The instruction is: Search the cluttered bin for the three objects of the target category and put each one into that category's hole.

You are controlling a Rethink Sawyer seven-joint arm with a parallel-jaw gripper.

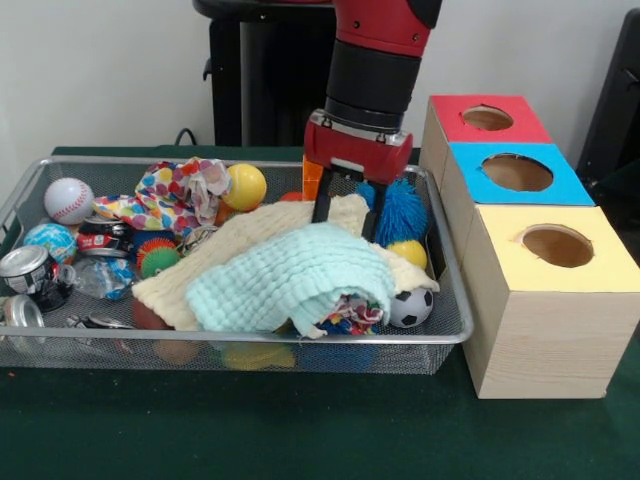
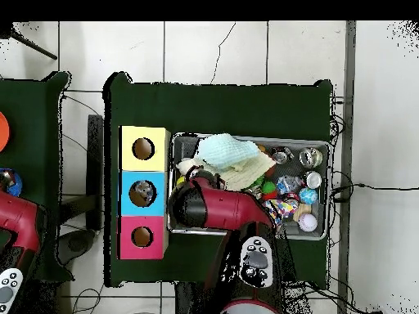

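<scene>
The bin is a wide silver wire-mesh basket full of toys and cloths; it also shows in the overhead view. My gripper hangs inside its right half, fingers apart, tips at the cream cloth just above the mint cloth. A blue spiky ball sits right beside one of its fingers. Beside the bin stand three wooden boxes with holes: red, blue and yellow. In the overhead view my arm hides the gripper.
Also in the bin are a baseball, a yellow ball, a small soccer ball, a globe ball, cans, a dotted cloth and an orange-green spiky ball. The table is dark green.
</scene>
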